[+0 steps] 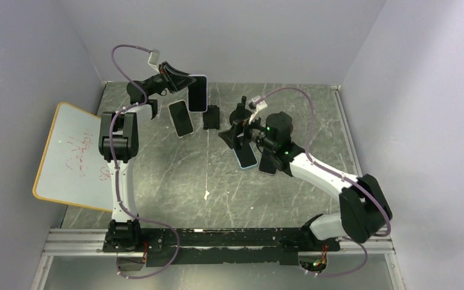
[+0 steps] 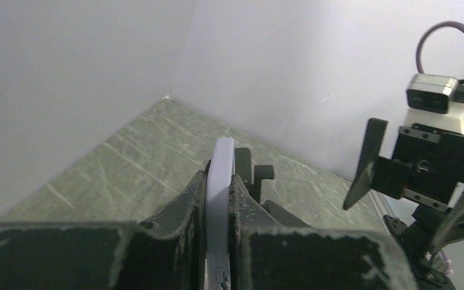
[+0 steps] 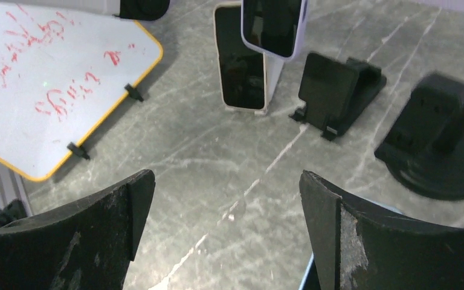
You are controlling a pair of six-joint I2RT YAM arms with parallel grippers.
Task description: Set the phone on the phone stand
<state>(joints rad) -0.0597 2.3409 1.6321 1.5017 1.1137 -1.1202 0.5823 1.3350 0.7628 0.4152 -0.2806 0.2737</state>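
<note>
My left gripper (image 1: 186, 82) is shut on a phone in a pale lilac case (image 1: 197, 93) and holds it upright in the air at the back of the table, just left of and above the small black phone stand (image 1: 211, 116). In the left wrist view the phone (image 2: 222, 156) stands edge-on between my fingers (image 2: 190, 196), with the stand (image 2: 252, 175) just beyond it. My right gripper (image 1: 234, 128) is open and empty, to the right of the stand. The right wrist view shows the held phone (image 3: 273, 24) and the stand (image 3: 337, 90).
A cream-cased phone (image 1: 181, 118) is propped up left of the stand. A blue-cased phone (image 1: 246, 156) and another phone (image 1: 269, 163) lie under my right arm. A round-based black stand (image 3: 441, 142) is to the right. A whiteboard (image 1: 69, 157) leans at the left edge.
</note>
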